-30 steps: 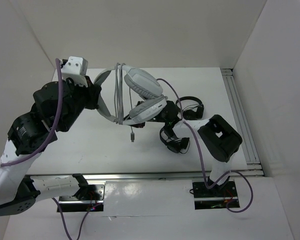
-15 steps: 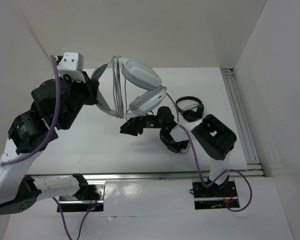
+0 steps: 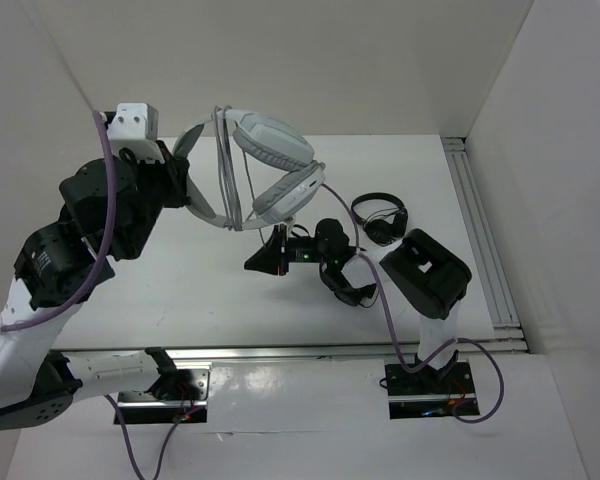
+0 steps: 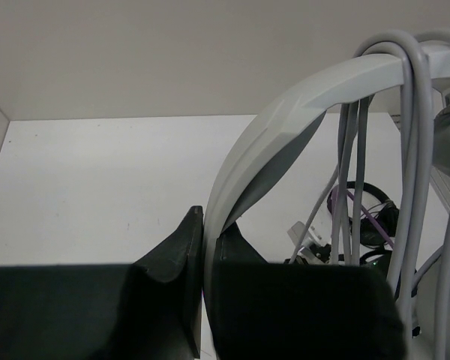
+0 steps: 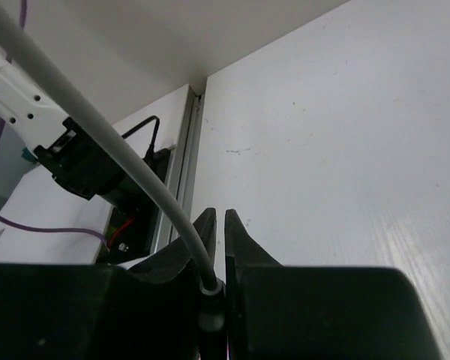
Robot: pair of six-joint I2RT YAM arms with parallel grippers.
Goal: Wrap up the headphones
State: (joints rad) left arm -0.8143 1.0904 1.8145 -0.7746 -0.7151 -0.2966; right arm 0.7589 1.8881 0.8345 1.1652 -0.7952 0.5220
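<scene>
The light grey headphones [image 3: 272, 150] hang in the air above the table's far middle. Their thin grey cable [image 3: 226, 170] is looped several times round the headband. My left gripper [image 3: 187, 190] is shut on the headband's left end; in the left wrist view [image 4: 207, 225] the band [image 4: 285, 112] rises from between the jaws, with the cable loops [image 4: 414, 150] at the right. My right gripper [image 3: 253, 264] points left below the earcups. In the right wrist view [image 5: 220, 225] it is shut on the cable's plug end [image 5: 213, 289], and the cable [image 5: 97, 127] arcs up to the left.
Two small black on-ear headphones lie on the table, one [image 3: 380, 215] at the right and one [image 3: 346, 286] under my right wrist. A metal rail [image 3: 485, 240] runs along the table's right edge. White walls close in the back and both sides.
My left arm has lifted the headphones up and to the left. My right gripper has moved down below the earcups, holding the cable end.
</scene>
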